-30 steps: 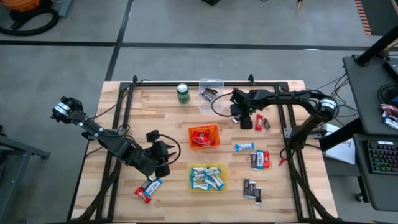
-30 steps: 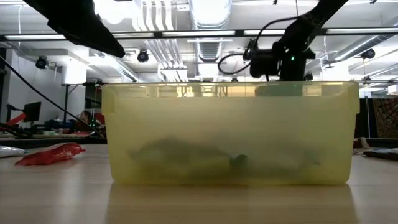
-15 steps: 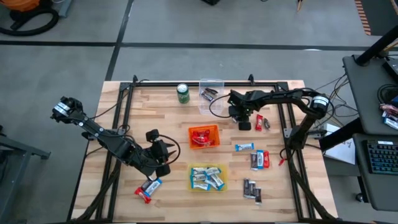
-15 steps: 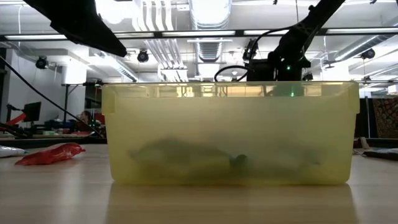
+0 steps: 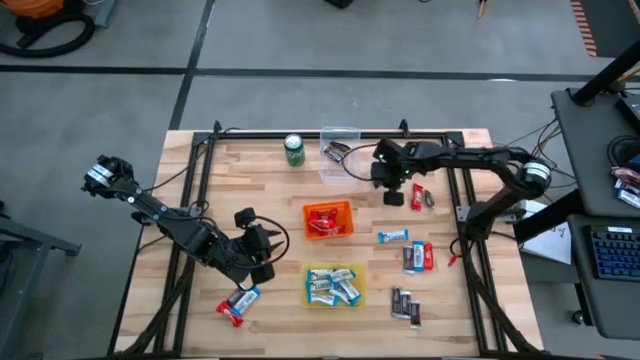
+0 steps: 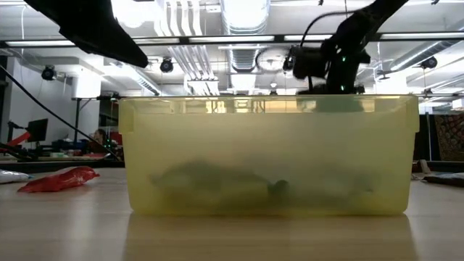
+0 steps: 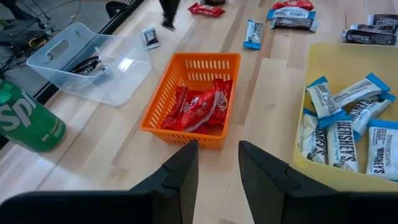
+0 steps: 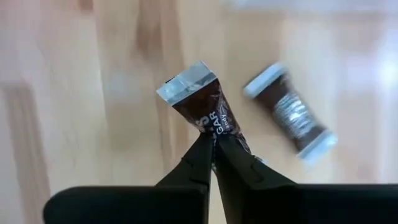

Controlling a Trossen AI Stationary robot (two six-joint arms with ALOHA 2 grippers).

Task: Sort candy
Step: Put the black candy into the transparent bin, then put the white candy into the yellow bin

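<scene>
My right gripper (image 8: 213, 140) is shut on a dark brown candy (image 8: 202, 106) over the far right of the table (image 5: 393, 197), beside the clear bin (image 5: 340, 150). A second dark candy (image 8: 292, 118) lies on the wood just beyond it. My left gripper (image 7: 217, 149) hovers open with nothing in it near the table's left front (image 5: 268, 250), facing the orange basket (image 7: 198, 99) of red candy. The yellow bin (image 5: 333, 285) holds blue-and-white candy. My right gripper pinches the dark candy about its middle (image 8: 219, 130) between its two fingertips. The fingers slant down from above. Part of the bar sticks out past the fingertips, its crimped silver end (image 8: 186, 81) farthest out, and looks lifted off the wood.
A green can (image 5: 294, 150) stands left of the clear bin. Red candies (image 5: 422, 198) lie right of my right gripper. More loose candy lies at the right front (image 5: 415, 257), (image 5: 405, 305), (image 5: 392, 237) and at the left front (image 5: 238, 303).
My right gripper dipped toward the table beside the clear bin, then rose again, and it now carries the dark candy. My left arm has kept still.
</scene>
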